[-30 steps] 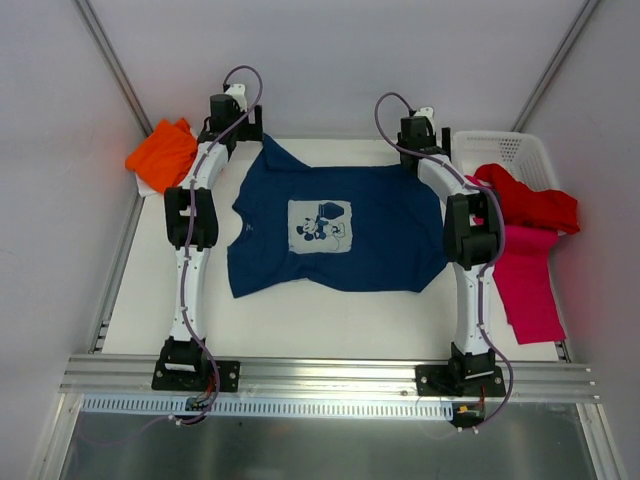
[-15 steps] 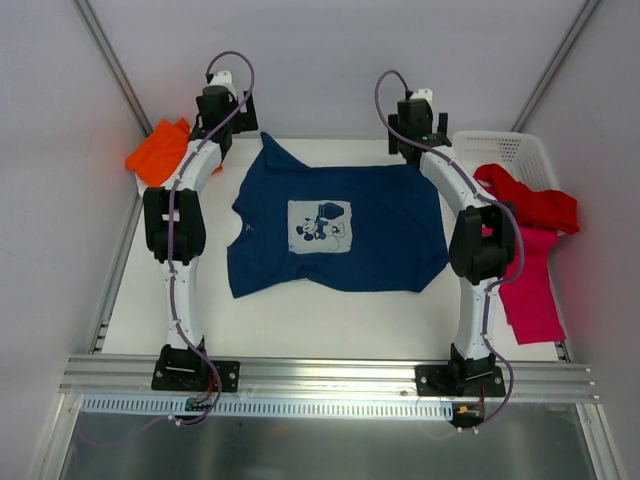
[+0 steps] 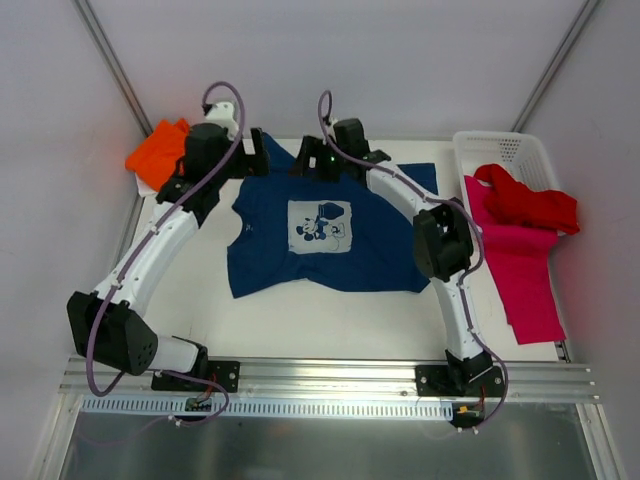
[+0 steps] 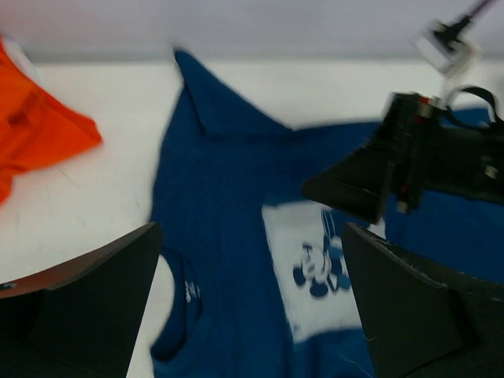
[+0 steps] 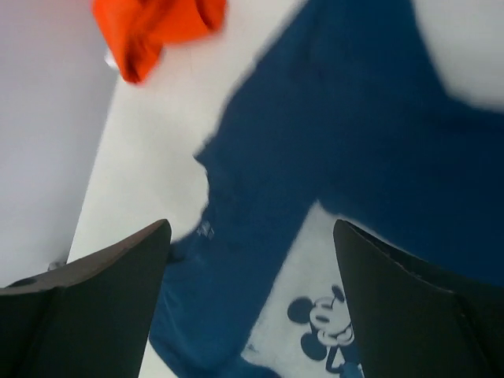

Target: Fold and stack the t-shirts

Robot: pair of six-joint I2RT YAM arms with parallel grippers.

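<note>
Both pincers gape empty: left gripper (image 4: 250,235) and right gripper (image 5: 252,230) hover above the flat navy t-shirt (image 3: 385,235) at its twelve-o'clock edge, seemingly placed to pinch it for folding.

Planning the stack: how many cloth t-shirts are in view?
4: navy blue mouse-print tee, mid-table; orange tee, far left; red tee over white mesh basket; magenta-pink tee, right edge. Basket may hide more.
</note>
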